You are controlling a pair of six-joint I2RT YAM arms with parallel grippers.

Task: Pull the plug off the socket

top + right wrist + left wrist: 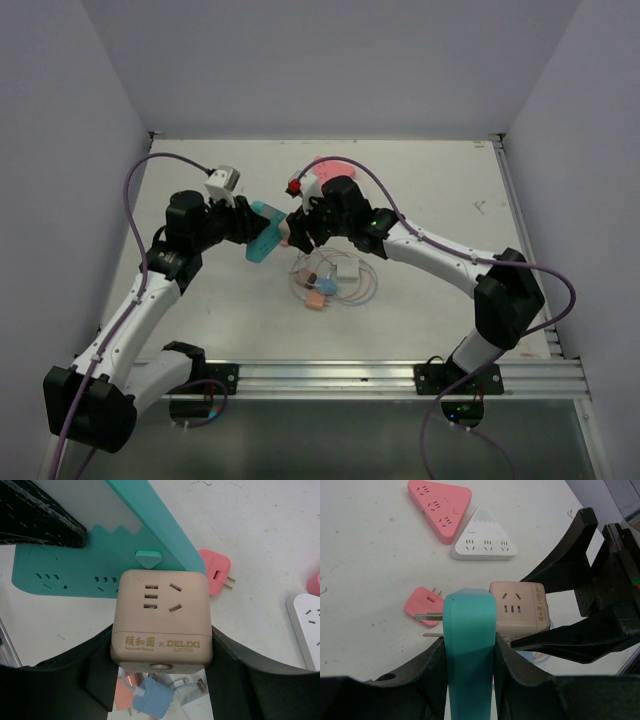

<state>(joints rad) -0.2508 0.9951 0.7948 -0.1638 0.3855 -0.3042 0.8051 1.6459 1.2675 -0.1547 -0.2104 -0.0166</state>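
My left gripper [248, 228] [469, 650] is shut on a teal socket strip [265, 238] [470, 630] and holds it on edge above the table. A beige cube plug [290, 232] [518, 611] [161, 620] with gold lettering sits plugged into the teal strip's [75, 572] face. My right gripper [302, 228] [161, 647] reaches in from the right. Its two black fingers [95, 675] press against the cube's left and right sides. The plug's pins are hidden inside the socket.
A pink triangular socket [440, 505] [330, 168] and a white one [484, 537] [305, 625] lie on the table beyond. A pink plug [422, 605] [215, 570] lies nearby. Below the grippers are a blue plug [152, 700] and a heap of small plugs with coiled cables [328, 285].
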